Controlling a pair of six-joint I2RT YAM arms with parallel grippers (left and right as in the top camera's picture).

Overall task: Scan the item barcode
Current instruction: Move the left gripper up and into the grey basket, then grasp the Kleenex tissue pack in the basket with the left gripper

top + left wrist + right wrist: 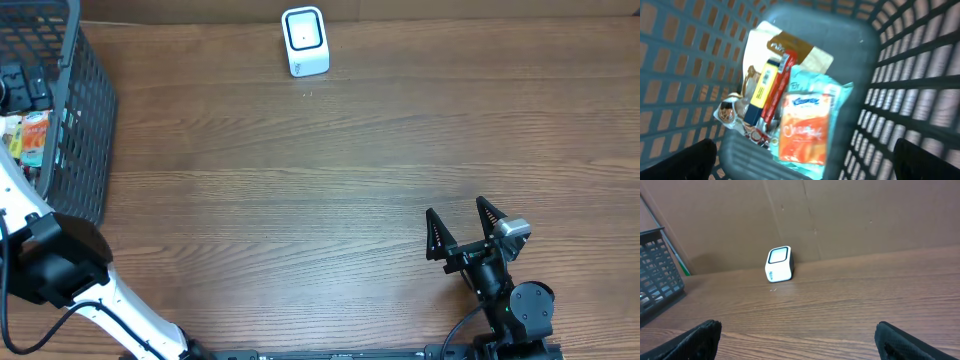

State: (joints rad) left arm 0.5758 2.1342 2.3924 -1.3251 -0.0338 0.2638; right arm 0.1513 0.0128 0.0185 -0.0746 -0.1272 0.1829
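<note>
1. Progress nil: the items all lay in the basket, none picked.
2. Above them, inside the basket, the left gripper hovered, jaws wide, empty.
3. Well clear of the basket, the right gripper sat released.
4. The scanner, well apart from the basket, stood unused; picking and scanning remained.

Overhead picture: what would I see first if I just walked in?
Probably the black mesh basket at the left edge of the table, stuffed with colourful packets. Next, the little white scanner standing alone at the far edge, and the right gripper open near the front right.
</note>
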